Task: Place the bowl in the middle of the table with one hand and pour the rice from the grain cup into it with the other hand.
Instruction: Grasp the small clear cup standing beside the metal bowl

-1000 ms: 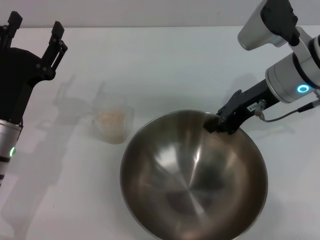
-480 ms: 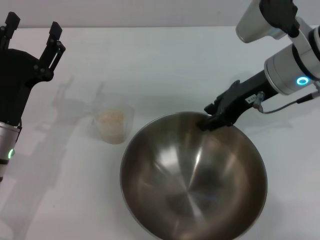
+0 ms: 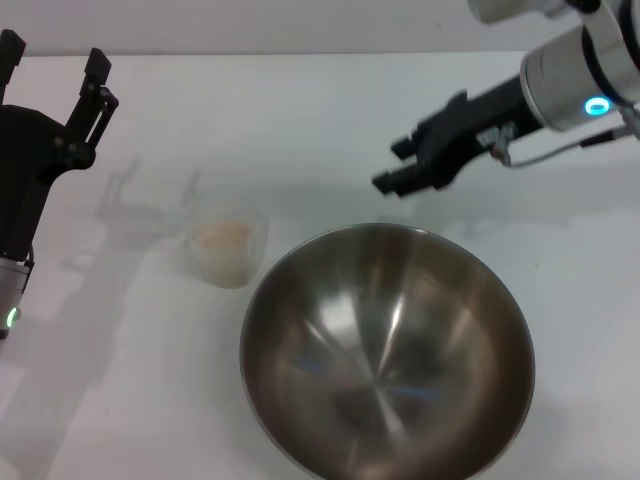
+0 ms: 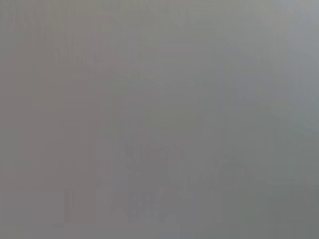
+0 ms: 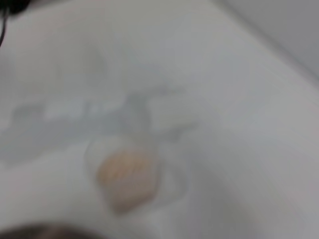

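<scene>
The plain white, smooth counter (image 3: pixel 300 130) carries every item under inspection. The large round stainless-steel bowl (image 3: pixel 385 355) stands upright and mouth-up, near the counter's front edge and somewhat toward its right side. It is empty, with nothing touching it. In handling it is judged rigid, moderately heavy for its span, and slippery on its polished wall; the thin rim is the only practical place to take hold. Being round, it has no long axis.

The right gripper (image 3: pixel 395 170) hangs above the counter just beyond the bowl's far rim, clear of it. Its jaws stand slightly parted and hold nothing.

The left gripper (image 3: pixel 50 70) is raised near the counter's far left corner, well apart from both vessels. Its jaws are spread wide and are empty. The left wrist view shows nothing usable.

The small clear, slightly frosted plastic grain cup (image 3: pixel 227 243) stands upright just beside the bowl's left rim, whether touching cannot be told. It is judged light, fairly stiff and easily tipped. A grip across its side wall or at the handle tab would suit; the tab's direction cannot be made out.

The pale beige rice (image 3: pixel 221 235) lies as a loose mass inside the cup, also visible in the right wrist view (image 5: pixel 124 172). It is judged to flow freely once tilted.
</scene>
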